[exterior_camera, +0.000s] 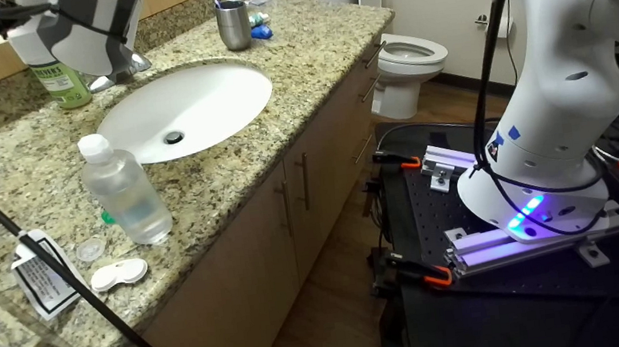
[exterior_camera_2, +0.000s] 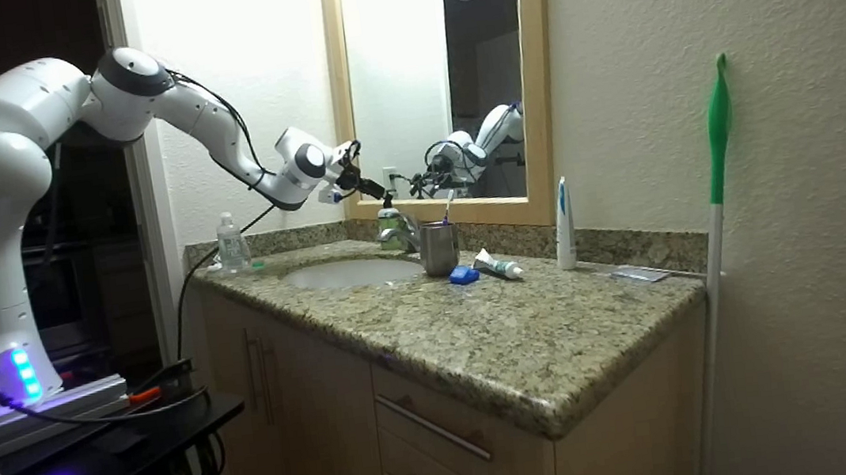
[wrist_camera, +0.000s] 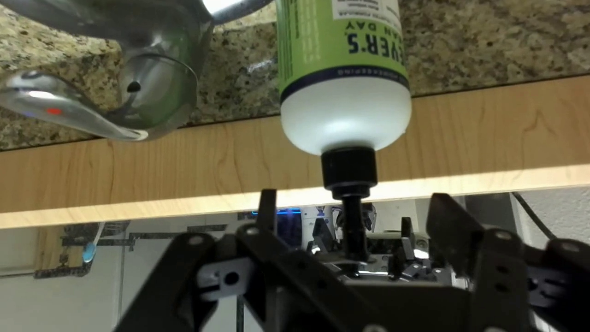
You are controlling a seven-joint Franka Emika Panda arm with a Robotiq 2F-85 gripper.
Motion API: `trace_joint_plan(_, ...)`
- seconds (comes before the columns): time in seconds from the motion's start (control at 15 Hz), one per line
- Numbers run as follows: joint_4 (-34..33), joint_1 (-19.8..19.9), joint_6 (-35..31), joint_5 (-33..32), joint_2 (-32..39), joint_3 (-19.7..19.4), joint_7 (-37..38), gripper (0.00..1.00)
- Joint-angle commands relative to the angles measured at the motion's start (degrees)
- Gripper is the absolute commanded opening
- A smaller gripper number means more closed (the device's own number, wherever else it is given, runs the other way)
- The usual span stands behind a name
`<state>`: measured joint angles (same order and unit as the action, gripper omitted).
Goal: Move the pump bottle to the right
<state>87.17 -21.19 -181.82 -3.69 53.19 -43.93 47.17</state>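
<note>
The pump bottle [wrist_camera: 343, 55] has a green label, a white shoulder and a black pump, and shows upside down in the wrist view. It stands upright on the counter behind the sink, beside the faucet, in both exterior views [exterior_camera: 61, 84] [exterior_camera_2: 391, 233]. In an exterior view the arm hides its pump head. My gripper [wrist_camera: 352, 205] is open, with the black pump neck between its spread fingers and a gap on each side. In an exterior view the gripper [exterior_camera_2: 384, 192] is at the top of the bottle.
The faucet [wrist_camera: 156, 87] is close beside the bottle, and the mirror [exterior_camera_2: 404, 72] is just behind. The sink [exterior_camera: 193, 111] lies in front. A clear water bottle [exterior_camera: 126, 195], a metal cup [exterior_camera: 234, 26] with a toothbrush, toothpaste [exterior_camera_2: 498, 265] and a white tube [exterior_camera_2: 564, 229] stand or lie around.
</note>
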Motion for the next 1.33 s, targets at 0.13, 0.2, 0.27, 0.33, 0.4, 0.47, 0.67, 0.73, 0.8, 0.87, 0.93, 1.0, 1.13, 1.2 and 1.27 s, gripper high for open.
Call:
trace_joint_plan(0.13, -2.0, -1.2, -0.1, 0.7, 3.1, -2.7, 2.7, 0.38)
trace_joint_plan(0.2, -1.8, -1.4, 0.5, 0.7, 2.9, -2.7, 2.8, 0.31)
trace_joint_plan(0.27, -1.6, -1.6, 1.2, 0.6, 2.6, -2.8, 2.8, 0.24)
trace_joint_plan(0.33, -1.7, -1.6, 1.5, 0.5, 2.3, -2.6, 2.8, 0.17)
trace_joint_plan(0.4, -1.8, -1.7, 1.6, 0.7, 2.3, -2.9, 3.0, 0.10)
trace_joint_plan(0.47, -1.8, -1.9, 1.7, 0.8, 2.3, -3.3, 3.3, 0.04)
trace_joint_plan(0.67, -2.0, -2.2, 1.9, 0.8, 1.4, -4.0, 4.2, 0.05)
trace_joint_plan(0.73, -1.9, -2.1, 2.1, 0.8, 0.4, -3.8, 4.2, 0.01)
trace_joint_plan(0.8, -1.8, -1.8, 2.6, 0.7, -1.3, -3.3, 4.1, 0.04)
trace_joint_plan(0.87, -1.6, -1.6, 2.7, 0.7, -2.6, -2.9, 4.1, 0.00)
trace_joint_plan(0.93, -1.7, -1.4, 2.6, 0.8, -3.6, -2.8, 4.0, 0.03)
trace_joint_plan(1.0, -1.4, -1.2, 3.2, 0.6, -5.0, -2.6, 3.4, 0.03)
trace_joint_plan(1.13, -1.3, -1.0, 3.2, 0.3, -6.4, -2.7, 3.1, 0.03)
trace_joint_plan(1.2, -1.0, -1.2, 3.9, 0.2, -7.4, -3.0, 3.0, 0.03)
trace_joint_plan(1.27, -0.4, -1.7, 4.5, 0.0, -8.5, -4.0, 3.0, 0.03)
